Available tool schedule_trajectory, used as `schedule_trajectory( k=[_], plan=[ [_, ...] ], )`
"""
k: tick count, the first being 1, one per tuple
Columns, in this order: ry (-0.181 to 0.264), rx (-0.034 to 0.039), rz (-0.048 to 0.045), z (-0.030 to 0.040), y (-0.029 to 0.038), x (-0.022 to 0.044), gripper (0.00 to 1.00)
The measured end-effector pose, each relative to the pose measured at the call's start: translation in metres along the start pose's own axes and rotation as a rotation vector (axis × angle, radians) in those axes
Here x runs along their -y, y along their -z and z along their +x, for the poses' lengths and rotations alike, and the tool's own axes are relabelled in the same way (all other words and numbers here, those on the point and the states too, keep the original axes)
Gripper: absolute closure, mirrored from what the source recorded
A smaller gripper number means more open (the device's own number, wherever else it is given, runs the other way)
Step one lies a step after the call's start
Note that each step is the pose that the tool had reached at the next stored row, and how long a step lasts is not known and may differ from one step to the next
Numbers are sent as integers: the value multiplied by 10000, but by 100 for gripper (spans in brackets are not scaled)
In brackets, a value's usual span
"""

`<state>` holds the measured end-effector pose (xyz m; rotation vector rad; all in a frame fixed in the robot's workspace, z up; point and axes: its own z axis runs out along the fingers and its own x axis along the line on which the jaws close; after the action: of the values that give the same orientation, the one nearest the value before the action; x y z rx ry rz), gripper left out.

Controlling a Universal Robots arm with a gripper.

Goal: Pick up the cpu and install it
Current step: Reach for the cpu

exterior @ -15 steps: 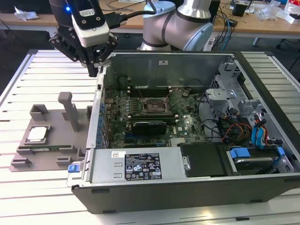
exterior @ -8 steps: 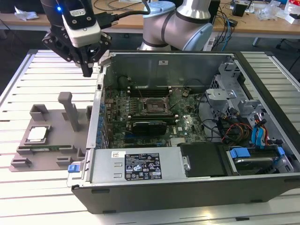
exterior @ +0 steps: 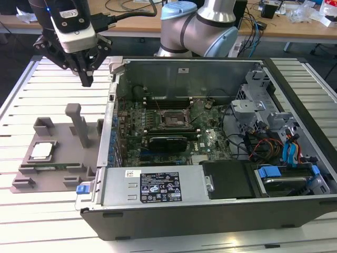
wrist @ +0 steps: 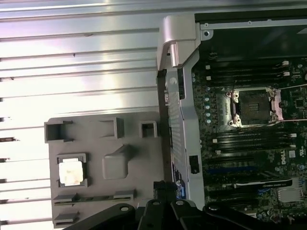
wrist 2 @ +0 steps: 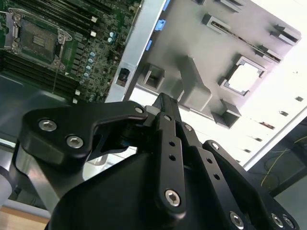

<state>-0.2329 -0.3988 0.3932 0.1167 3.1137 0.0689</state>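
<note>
The cpu point(exterior: 42, 151), a small flat square chip with a pale silvery top, lies flat and face up in a square recess of the grey fixture point(exterior: 62, 138), at the exterior view's left.

Hangs raised at the exterior view's left, pointing the tool point(exterior: 87, 79) straight down. Pinches the black fingers point(wrist 2: 165, 127) together into one narrow tip, gripping nothing. Carries a white-and-black wrist block point(exterior: 73, 23) above dark splayed linkages. Bends the silver-and-blue arm point(exterior: 197, 26) at the back, towards the exterior view's right of the tool.
</note>
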Motion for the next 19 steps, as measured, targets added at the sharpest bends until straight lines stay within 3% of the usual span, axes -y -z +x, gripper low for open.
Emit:
schedule_trajectory(
  k=[11, 19],
  plan=[
    [0, 0, 0, 204, 3, 15, 89],
    [1, 0, 0, 224, 3, 17, 89]
  ],
)
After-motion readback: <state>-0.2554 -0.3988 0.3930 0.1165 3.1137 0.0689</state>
